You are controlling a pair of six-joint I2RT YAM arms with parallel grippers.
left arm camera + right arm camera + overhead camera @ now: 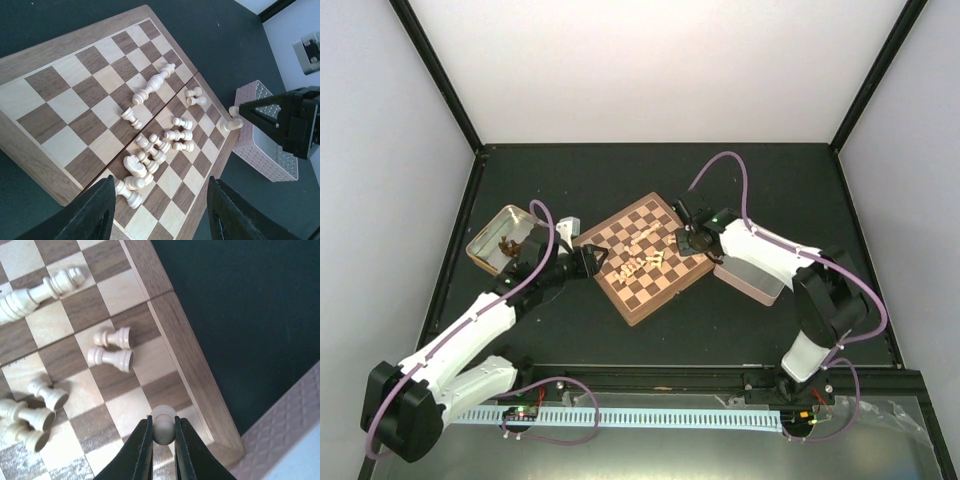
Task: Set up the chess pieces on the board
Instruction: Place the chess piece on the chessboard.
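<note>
1. Roughly at the table's centre sits the square wooden chessboard (620, 228), with dark brown and pale tan squares and a reddish-brown rim, turned corner-on to the arms.
2. Small cream turned-wood chess pieces (642, 262) lie toppled in a loose cluster about the middle of the chessboard. None of these stands on a home square. In the left wrist view, two tall pieces (152, 86) lie end to end at 12 o'clock of the heap of pawns.
3. Handling, as a judgement: each piece is probably very light, rigid and smooth. Being round, it is likely to roll when it lies on its side and to tip on its narrow base. The best hold is probably across the neck just below the head, or across the stem for one that is lying down.
4. The right gripper (163, 429), at the chessboard's 3 o'clock corner, has its fingers pinched on the round head of one cream pawn (163, 421). The pawn is over an edge square beside the rim. Whether its base meets the square cannot be told.
5. The left gripper (160, 212), at the chessboard's 9 o'clock side, has its fingers well apart, about half spread, and holds nothing.
6. An open metal tin (505, 240) holding dark pieces lies at 9 o'clock of the chessboard. A pale pink tray (752, 278) lies at 4 o'clock.
</note>
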